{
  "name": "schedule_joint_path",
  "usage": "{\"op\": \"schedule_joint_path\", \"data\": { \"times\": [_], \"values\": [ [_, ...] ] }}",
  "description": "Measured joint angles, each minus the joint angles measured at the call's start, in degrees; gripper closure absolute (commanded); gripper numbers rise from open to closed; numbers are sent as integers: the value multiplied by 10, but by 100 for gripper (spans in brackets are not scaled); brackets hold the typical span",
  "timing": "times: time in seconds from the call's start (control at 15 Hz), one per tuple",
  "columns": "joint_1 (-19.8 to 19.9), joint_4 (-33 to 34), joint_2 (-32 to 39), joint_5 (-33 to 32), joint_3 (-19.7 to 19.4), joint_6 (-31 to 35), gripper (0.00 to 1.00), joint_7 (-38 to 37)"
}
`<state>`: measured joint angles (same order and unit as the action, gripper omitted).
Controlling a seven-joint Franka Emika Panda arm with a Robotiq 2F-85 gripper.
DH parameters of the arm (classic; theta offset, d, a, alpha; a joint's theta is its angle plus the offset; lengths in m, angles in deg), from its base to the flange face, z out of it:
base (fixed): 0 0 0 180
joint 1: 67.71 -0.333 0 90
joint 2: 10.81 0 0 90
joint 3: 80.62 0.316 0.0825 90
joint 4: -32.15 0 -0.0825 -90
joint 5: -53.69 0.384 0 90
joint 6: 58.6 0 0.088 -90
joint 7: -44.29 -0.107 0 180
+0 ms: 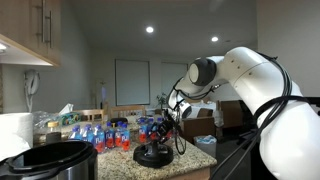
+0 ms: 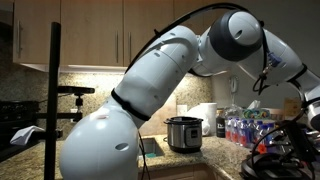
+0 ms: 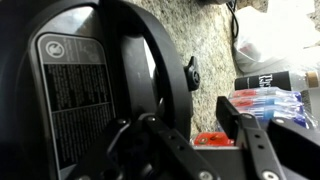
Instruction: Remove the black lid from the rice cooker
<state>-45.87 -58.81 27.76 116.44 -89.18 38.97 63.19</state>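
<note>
Exterior views: you face the gripper (image 1: 161, 138) from opposite sides; both show the rice cooker (image 2: 183, 133).
Wrist view: close above the counter (image 3: 190, 30).

Bottles (image 1: 100, 135) crowd the tabletop (image 1: 198, 158) to one side of the gap between cooker (image 1: 55, 160) and lid (image 1: 152, 156); the gap is bare. Bare granite beyond lid, away from bottles. Cabinet (image 1: 30, 30) overhangs cooker side. Open air above bottles.

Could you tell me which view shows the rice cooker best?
An exterior view shows the rice cooker whole, steel body clear. In an exterior view only its upper part shows, cropped. The wrist view lacks it.
</note>
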Motion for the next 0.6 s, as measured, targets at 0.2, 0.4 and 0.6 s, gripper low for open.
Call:
{"op": "schedule_joint_path", "data": {
  "times": [0.2,0.4,0.6],
  "values": [
    [10,0,-5,0,-1,-24,1,0],
    [18,0,-15,-1,-7,-54,0,0],
    [19,-6,-38,-12,-23,-72,0,0]
  ]
}}
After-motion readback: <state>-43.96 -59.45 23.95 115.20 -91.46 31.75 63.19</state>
